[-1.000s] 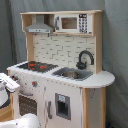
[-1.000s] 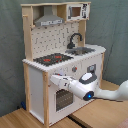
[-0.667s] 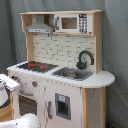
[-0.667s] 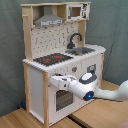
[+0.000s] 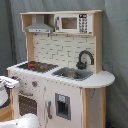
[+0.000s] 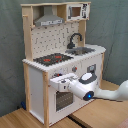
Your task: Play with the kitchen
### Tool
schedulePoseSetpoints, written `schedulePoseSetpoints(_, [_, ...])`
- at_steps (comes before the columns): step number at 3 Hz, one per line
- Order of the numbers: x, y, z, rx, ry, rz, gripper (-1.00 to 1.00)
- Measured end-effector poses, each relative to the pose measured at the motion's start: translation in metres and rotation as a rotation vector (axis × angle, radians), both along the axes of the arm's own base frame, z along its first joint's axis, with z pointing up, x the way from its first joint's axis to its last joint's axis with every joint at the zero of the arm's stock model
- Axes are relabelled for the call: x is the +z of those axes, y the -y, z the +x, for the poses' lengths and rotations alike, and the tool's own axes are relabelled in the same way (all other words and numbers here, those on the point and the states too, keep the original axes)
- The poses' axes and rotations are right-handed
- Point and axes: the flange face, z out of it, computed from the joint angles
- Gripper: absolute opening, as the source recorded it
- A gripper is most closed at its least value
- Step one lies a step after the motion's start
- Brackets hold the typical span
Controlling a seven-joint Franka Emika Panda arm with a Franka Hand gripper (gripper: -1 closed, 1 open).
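The kitchen (image 6: 60, 65) stands on the floor with your end effector (image 6: 59, 83) pressed up to its front at the control knobs, just under the hob (image 6: 52, 59), so work runs straight ahead; I cannot tell its finger opening.

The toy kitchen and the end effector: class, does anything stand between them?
Nothing visible does. In the second exterior view the end effector is right at the front of the kitchen, level with the control knobs, with no other object between them.
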Motion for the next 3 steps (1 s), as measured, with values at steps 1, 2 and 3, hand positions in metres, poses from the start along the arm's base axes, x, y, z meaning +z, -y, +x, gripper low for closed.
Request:
schedulePoseSetpoints(1, [0.0011, -0.0002, 0.0001, -0.007, -0.016, -0.092, -1.00])
schedulePoseSetpoints(2, [0.0011, -0.0002, 0.0001, -0.008, -0.018, -0.100, -1.00])
schedulePoseSetpoints(3, [0.0009, 0.0000, 0.0001, -0.009, -0.019, -0.100, 1.00])
